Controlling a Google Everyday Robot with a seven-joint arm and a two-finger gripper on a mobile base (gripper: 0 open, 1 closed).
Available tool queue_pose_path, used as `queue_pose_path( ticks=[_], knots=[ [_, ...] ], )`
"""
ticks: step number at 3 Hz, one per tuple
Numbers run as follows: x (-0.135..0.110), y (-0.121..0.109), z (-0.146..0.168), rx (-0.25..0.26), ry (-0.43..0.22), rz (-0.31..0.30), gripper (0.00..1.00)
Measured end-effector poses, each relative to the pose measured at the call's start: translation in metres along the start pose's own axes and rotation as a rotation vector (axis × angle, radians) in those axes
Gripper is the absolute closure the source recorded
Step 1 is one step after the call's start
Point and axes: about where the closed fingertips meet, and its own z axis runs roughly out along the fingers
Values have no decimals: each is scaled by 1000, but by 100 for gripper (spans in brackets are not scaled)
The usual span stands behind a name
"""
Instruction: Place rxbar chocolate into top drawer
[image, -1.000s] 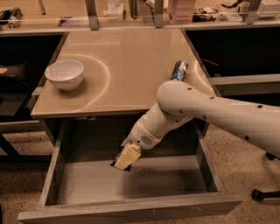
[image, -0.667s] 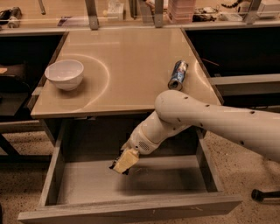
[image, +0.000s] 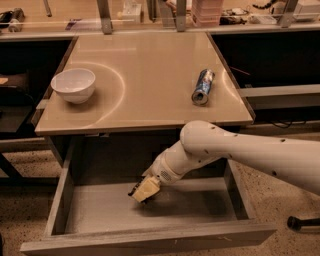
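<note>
The cream-padded two-finger gripper (image: 145, 190) is held low inside the wide grey wood-grain top drawer (image: 150, 241), just toward 9 o'clock of the drawer's middle and above its pale bottom. A thin dark strip is seen along the gripper's 10 o'clock edge. It is judged to be the small flat black-wrapped rxbar chocolate (image: 135, 189), pinched narrowly, since no bar is seen lying on the drawer bottom.

If the bar is released from a tilt, it could be dropped on edge and sent sliding toward the back wall at 12 o'clock. The white jointed arm (image: 240, 150) is passed close under the beige table top (image: 150, 75), so the table's front edge could be struck if the arm is lifted steeply. The white round bowl (image: 73, 85) at 10 o'clock and the blue-and-white cylindrical can (image: 202, 87) at 2 o'clock are well apart from the gripper and are unlikely to be disturbed.
</note>
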Motion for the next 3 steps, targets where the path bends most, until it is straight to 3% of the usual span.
queue_pose_path(
  ticks=[1,3],
  knots=[
    [6,-5,9,11,-11,17,100],
    [6,-5,9,12,-12,17,58]
  ],
)
